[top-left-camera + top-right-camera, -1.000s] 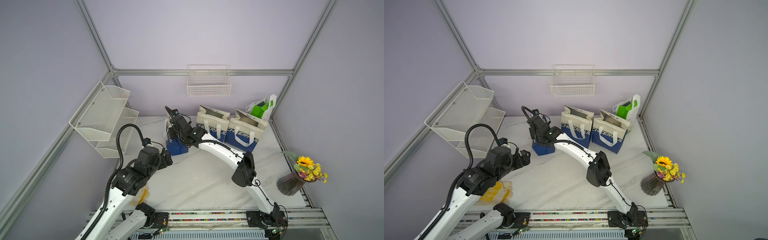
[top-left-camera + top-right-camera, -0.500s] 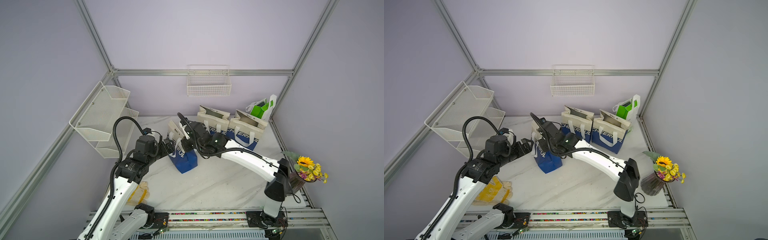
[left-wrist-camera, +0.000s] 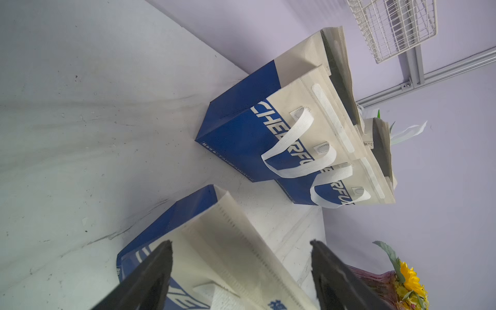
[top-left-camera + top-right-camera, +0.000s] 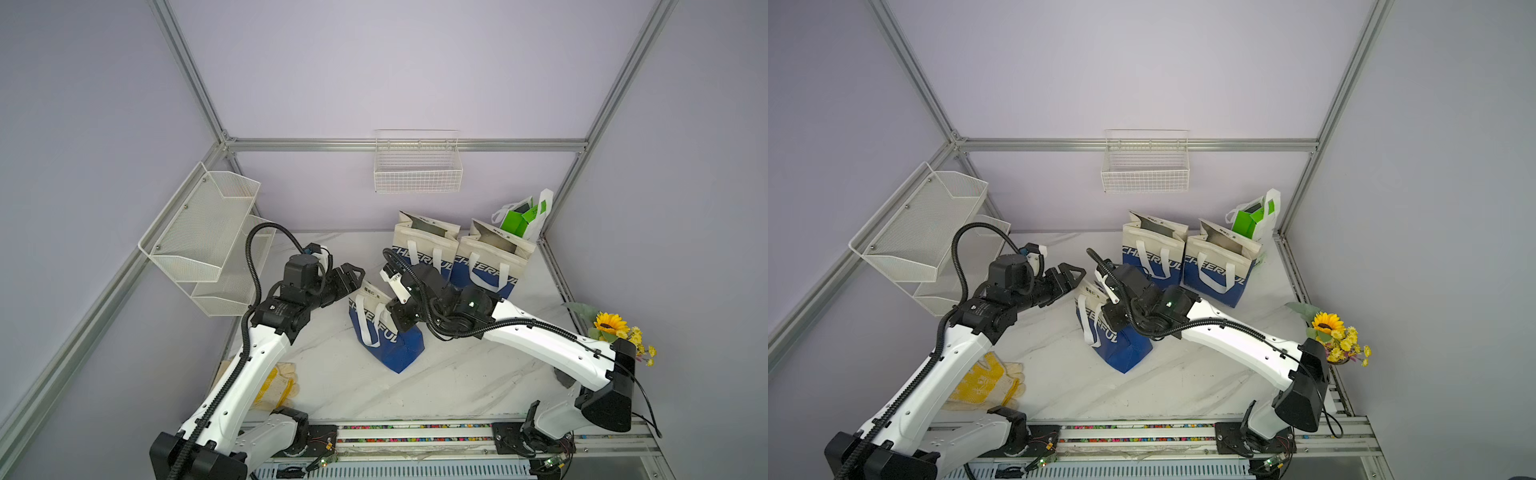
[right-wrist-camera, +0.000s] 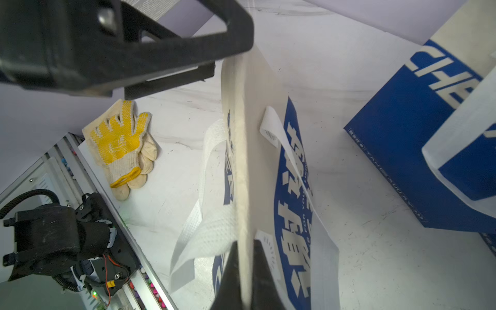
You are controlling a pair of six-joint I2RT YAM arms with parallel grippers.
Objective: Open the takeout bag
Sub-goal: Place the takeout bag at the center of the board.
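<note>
The takeout bag (image 4: 384, 338) (image 4: 1115, 340), blue below and cream above with white handles, stands tilted mid-table with its top pressed flat. My right gripper (image 4: 392, 309) (image 5: 244, 243) is shut on the bag's cream top edge (image 5: 243, 150), which runs out between its jaws. My left gripper (image 4: 353, 277) (image 4: 1076, 272) is open at the far end of that edge. In the left wrist view the cream top (image 3: 222, 241) lies between the spread fingers of the left gripper (image 3: 240, 245), apart from both. The left gripper's fingers (image 5: 171, 56) hang over the edge's end.
Two similar open bags (image 4: 426, 253) (image 4: 492, 270) stand at the back, with a green bag (image 4: 521, 218) behind them. A wire basket (image 4: 417, 168) hangs on the back wall, mesh shelves (image 4: 208, 232) on the left. Yellow gloves (image 4: 278, 382) lie front left, a sunflower vase (image 4: 609, 328) right.
My right arm has pulled the bag from the back left out to mid-table. My left arm has swung up and over to the bag's top, its jaws narrowing slightly.
</note>
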